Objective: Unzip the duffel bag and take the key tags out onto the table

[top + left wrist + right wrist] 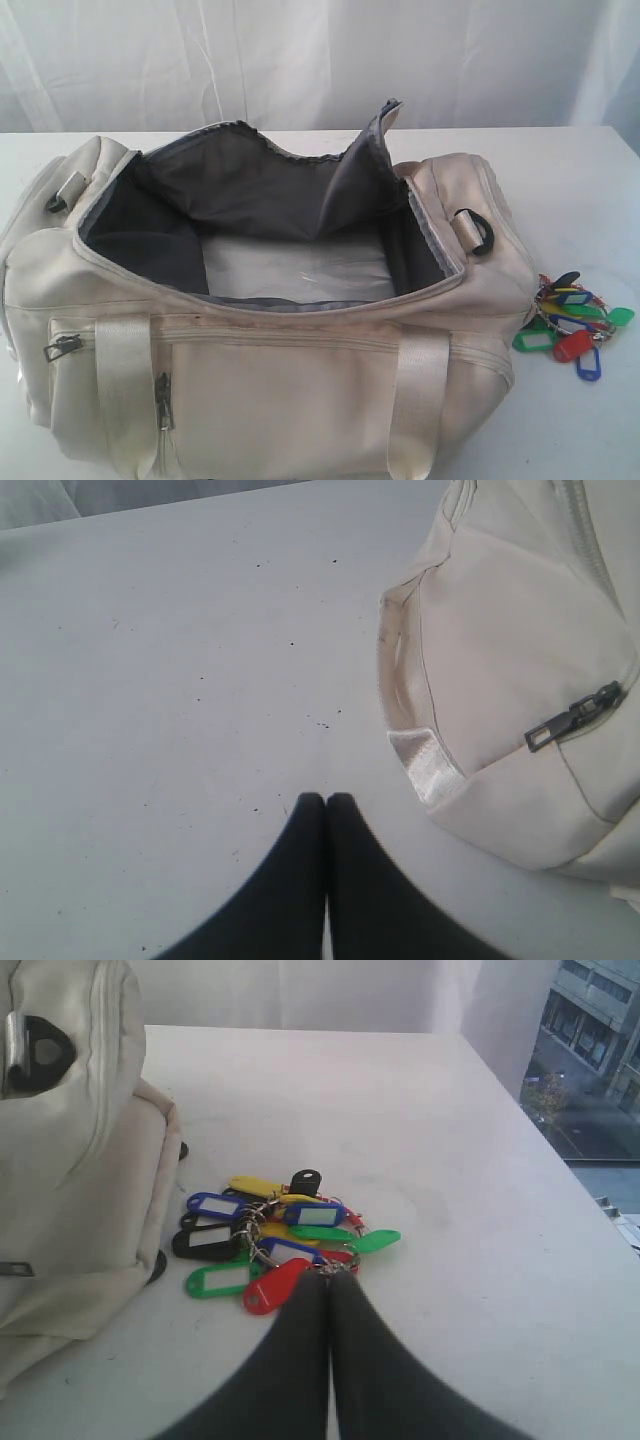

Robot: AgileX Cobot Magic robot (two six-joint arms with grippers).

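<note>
Sprawling lengthwise across the flat white table [590, 170], the soft cream bag [300, 400] is gaping open, showing its grey lining. Glossy plastic tags [575, 320] are lying bunched just beside the bag's right end. The left gripper [326, 798] and right gripper [330, 1278] are both sitting pressed together beside the bag.

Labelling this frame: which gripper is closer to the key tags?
Right. The right gripper, shut, is well back from the key tags; the left gripper, shut, is over the table beside the duffel bag, with no tags in view.
</note>
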